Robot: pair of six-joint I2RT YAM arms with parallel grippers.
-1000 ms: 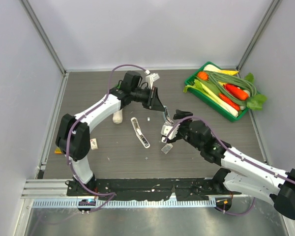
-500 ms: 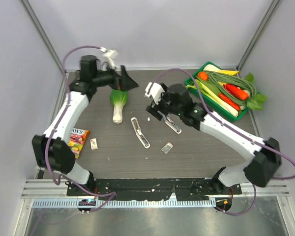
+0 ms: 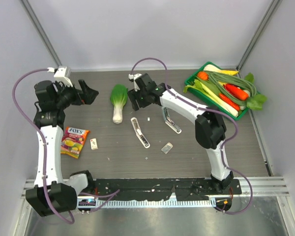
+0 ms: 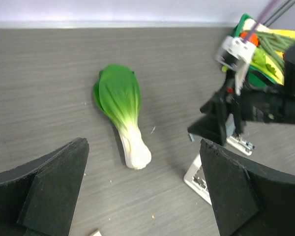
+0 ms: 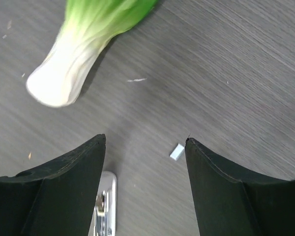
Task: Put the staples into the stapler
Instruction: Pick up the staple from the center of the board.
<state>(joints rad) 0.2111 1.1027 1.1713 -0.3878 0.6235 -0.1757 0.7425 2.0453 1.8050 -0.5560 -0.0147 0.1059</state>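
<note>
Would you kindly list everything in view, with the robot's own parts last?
bok choy: 1, green and white, far centre-left
staplers: 2, white with metal channels, centre
staples box: 1, whitish and red, near-left
snack packet: 1, yellow and red, left edge
pale tab: 1, grey, near centre
tray: 1, green, far right, holding several vegetables
left hand: 1, black, open, far left
right hand: 1, black, open, right of bok choy

Dark table point(image 3: 196, 152) bears bok choy point(image 3: 119, 101), staplers point(image 3: 140, 132), candy packet point(image 3: 74, 141), perhaps staples point(image 3: 94, 143).
</note>
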